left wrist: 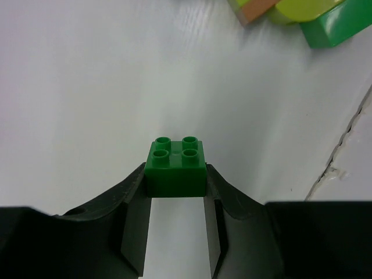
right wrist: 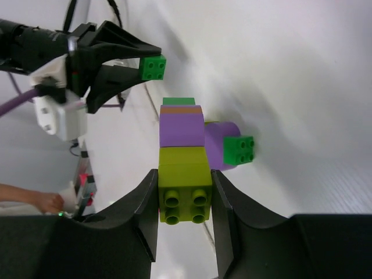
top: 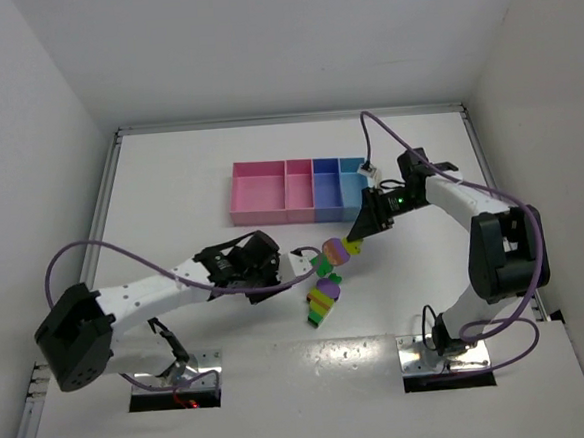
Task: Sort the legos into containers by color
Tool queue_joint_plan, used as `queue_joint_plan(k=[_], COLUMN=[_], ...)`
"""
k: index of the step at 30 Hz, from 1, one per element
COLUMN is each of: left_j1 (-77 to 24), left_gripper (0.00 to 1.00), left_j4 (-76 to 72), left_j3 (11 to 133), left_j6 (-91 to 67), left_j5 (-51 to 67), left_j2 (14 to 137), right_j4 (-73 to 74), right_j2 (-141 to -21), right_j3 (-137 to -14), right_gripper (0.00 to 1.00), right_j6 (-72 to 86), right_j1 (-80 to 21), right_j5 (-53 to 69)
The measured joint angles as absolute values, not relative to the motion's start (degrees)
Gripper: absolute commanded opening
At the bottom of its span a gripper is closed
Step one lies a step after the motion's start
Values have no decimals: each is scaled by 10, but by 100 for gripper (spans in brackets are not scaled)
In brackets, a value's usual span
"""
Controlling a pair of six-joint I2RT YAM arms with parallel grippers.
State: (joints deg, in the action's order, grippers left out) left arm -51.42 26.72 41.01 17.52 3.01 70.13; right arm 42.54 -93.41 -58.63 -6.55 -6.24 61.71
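Left gripper [left wrist: 176, 172] clamped a dark green brick [left wrist: 176, 156]; right gripper [right wrist: 185, 177] clamped the yellow-green brick [right wrist: 185, 200] ending a clump [right wrist: 181, 129], whose far layers sat partly hidden behind purple

place: robot lab cell | evidence: white table [top: 170, 187], bare white walls [top: 279, 39] 9/12/3 o'clock, arm base plates [top: 447, 363] bolted 6 o'clock

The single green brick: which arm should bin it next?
Left. The left pincer grips the green brick alone; the right pincer is shut on a mixed clump.
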Motion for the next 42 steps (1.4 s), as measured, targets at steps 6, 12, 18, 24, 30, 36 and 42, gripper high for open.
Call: queue_joint_plan(k=[6, 12, 18, 24, 30, 36, 42], left_j1=[-463, -397, -396, -393, -393, -407, -435], left_gripper=[8, 7, 8, 10, 12, 13, 13], left_j4=[299, 281, 243, 153, 93, 57, 61], left_j3=[446, 471, 469, 392, 341, 334, 372], left_j6=[177, 159, 134, 112, 92, 81, 74], left_j5=[83, 134, 161, 196, 233, 246, 208], left_j2=[800, 781, 713, 566, 472, 461, 518], right_j4=[442, 441, 456, 472, 509, 498, 446], right_j2=[-934, -934, -949, -951, -981, -988, -988], right_j3=[-606, -595, -580, -595, -713, -751, -753], right_gripper=[0, 32, 71, 75, 80, 80, 75], right_j6=[-96, -124, -140, -149, -148, -100, -15], right_j1=[-63, -65, -68, -70, -89, -149, -224], right_j5=[575, 519, 509, 547, 648, 709, 710])
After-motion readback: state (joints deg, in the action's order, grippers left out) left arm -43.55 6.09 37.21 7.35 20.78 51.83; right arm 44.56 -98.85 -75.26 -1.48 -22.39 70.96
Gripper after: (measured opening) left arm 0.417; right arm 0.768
